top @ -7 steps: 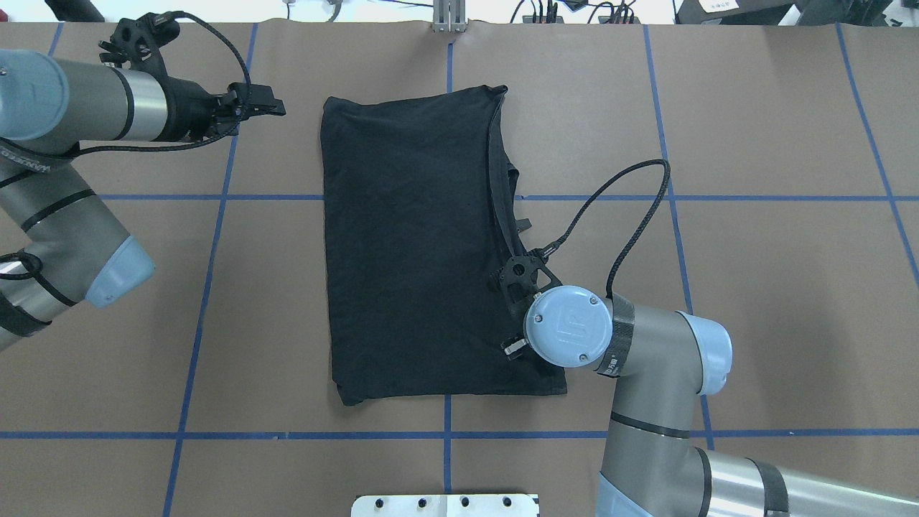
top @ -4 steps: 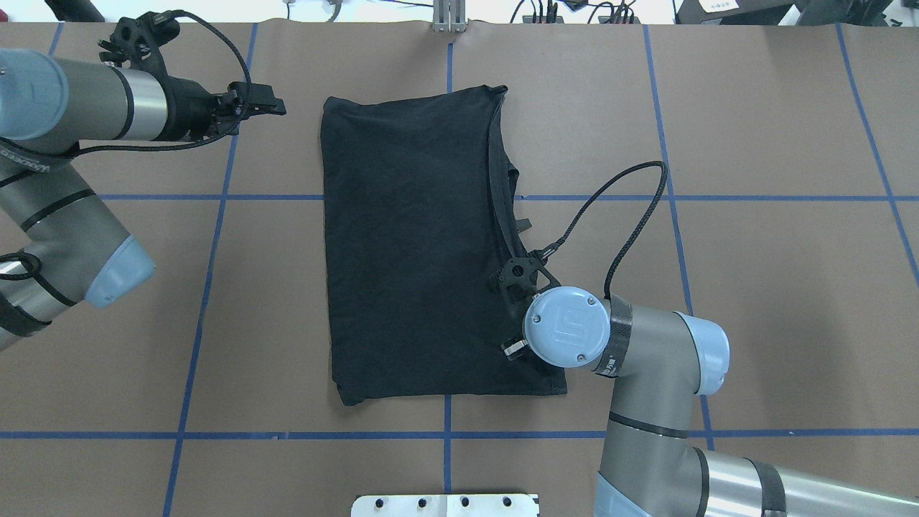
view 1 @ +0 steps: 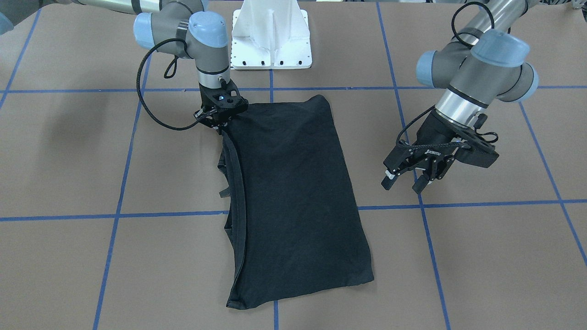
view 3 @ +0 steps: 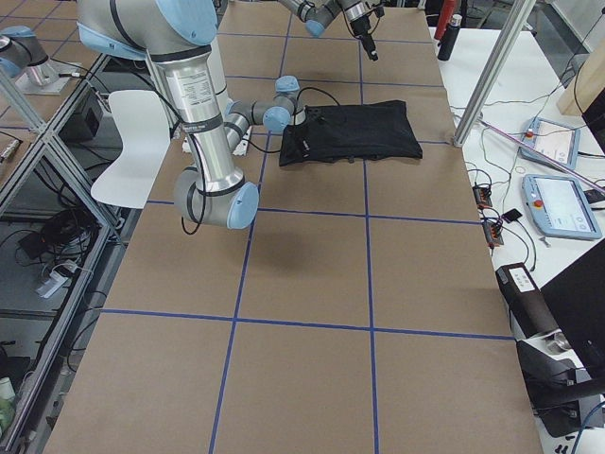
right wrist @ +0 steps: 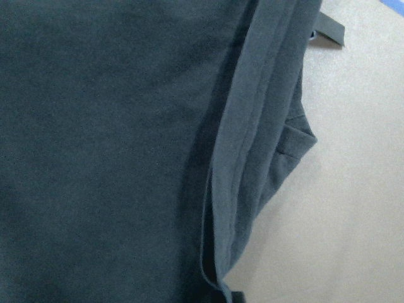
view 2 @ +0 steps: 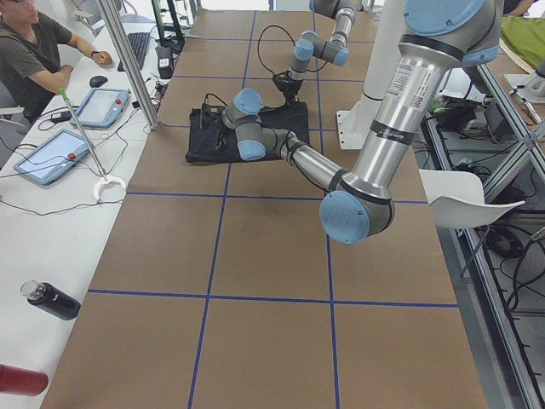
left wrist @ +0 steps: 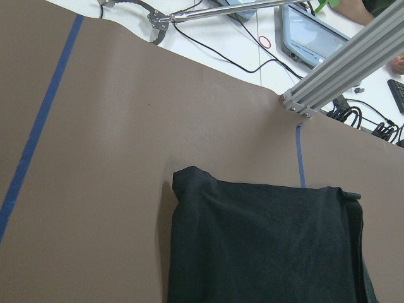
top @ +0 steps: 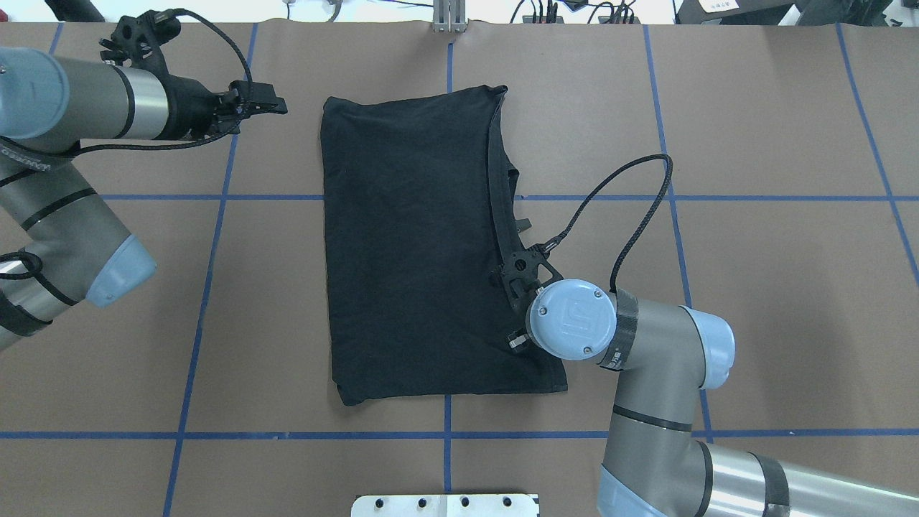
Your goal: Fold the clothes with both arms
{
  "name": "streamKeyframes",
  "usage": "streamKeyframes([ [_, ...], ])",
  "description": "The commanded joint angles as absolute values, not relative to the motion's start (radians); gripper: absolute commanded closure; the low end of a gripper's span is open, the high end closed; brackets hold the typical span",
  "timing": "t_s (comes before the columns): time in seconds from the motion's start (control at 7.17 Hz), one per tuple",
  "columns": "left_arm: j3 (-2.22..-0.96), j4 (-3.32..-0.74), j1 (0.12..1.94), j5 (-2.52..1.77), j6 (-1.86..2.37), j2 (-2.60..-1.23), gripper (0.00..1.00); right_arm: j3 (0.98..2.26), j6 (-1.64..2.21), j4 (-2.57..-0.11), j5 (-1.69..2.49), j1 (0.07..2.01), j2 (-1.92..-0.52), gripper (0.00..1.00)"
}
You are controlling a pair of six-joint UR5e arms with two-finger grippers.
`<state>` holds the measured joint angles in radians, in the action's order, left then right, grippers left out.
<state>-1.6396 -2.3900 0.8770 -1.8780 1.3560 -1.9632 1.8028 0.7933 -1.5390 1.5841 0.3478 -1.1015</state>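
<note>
In the front view the jaws of the left arm [view 1: 463, 103] stand wide apart over bare table [view 1: 481, 256], well apart from the T-shirt [view 1: 293, 192]; overhead they show only edge-on. The jaws of the right arm [view 1: 208, 55] meet the folded T-shirt's edge. Its wrist cap [top: 572, 319] hides them overhead, so whether they grip the cloth cannot be told. The T-shirt lies flat mid-table.
</note>
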Motion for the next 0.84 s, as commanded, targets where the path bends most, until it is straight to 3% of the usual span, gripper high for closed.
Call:
streamKeyframes([
  [0.0, -1.64, -2.39, 0.877, -1.878, 1.356, -1.967, 0.0, 1.804, 0.784, -1.52, 1.609, 0.367, -1.106, 0.9],
  [0.14, -1.638, -2.39, 0.876, -1.879, 1.356, -1.967, 0.0, 1.807, 0.796, -1.52, 1.621, 0.376, -1.104, 1.0],
  [0.7, -1.637, -2.387, 0.876, -1.878, 1.356, -1.968, 0.0, 1.813, 0.876, -1.523, 1.744, 0.4, -1.135, 1.0],
])
